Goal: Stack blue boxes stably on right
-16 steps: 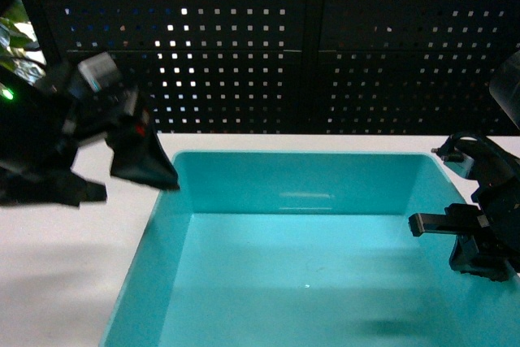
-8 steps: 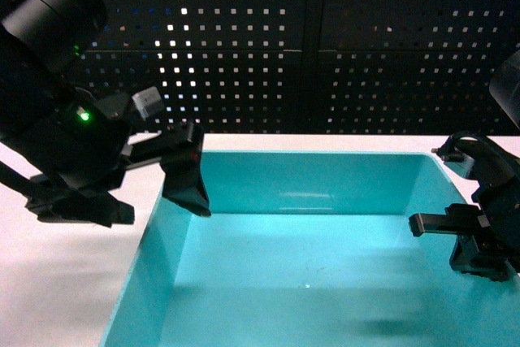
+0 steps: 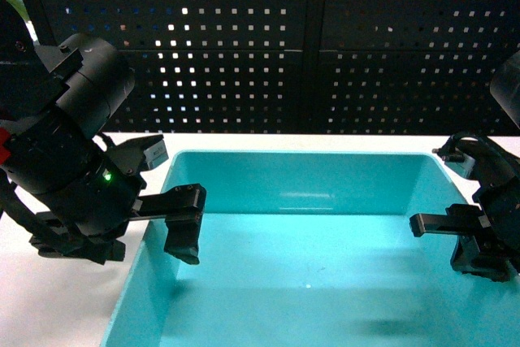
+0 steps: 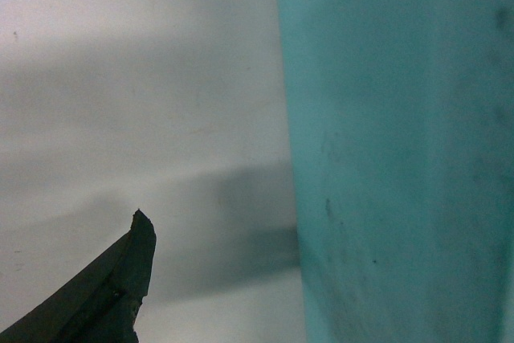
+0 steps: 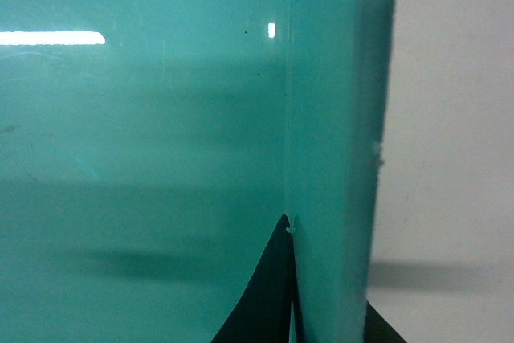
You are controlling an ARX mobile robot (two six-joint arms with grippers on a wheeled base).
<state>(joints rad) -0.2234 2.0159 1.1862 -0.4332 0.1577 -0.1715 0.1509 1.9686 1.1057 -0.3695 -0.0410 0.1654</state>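
The smooth light turquoise-blue plastic tub (image 3: 309, 266), open-topped with sloping walls and a thin rim, sits on the white surface (image 3: 57, 298) between the two arms, and the step in hand looks like a two-sided grasp of its side walls ahead of a lift to the right. To do it well, each set of jaws should straddle a wall squarely, one finger inside and one outside, at matching points along the tub so it rises level rather than tipping. The left gripper (image 3: 166, 229) hangs at the left wall, one finger inside the tub and the other apparently outside; its jaws look parted around the rim, not yet pinched, though the wrist view shows only one dark fingertip beside the outer wall. The right gripper (image 3: 479, 241) sits at the right wall, and its wrist view shows dark fingers either side of that wall, pressed close, so it appears clamped on the tub. The tub's inside is glossy, clean and empty, with faint highlights; no second blue box is in view.
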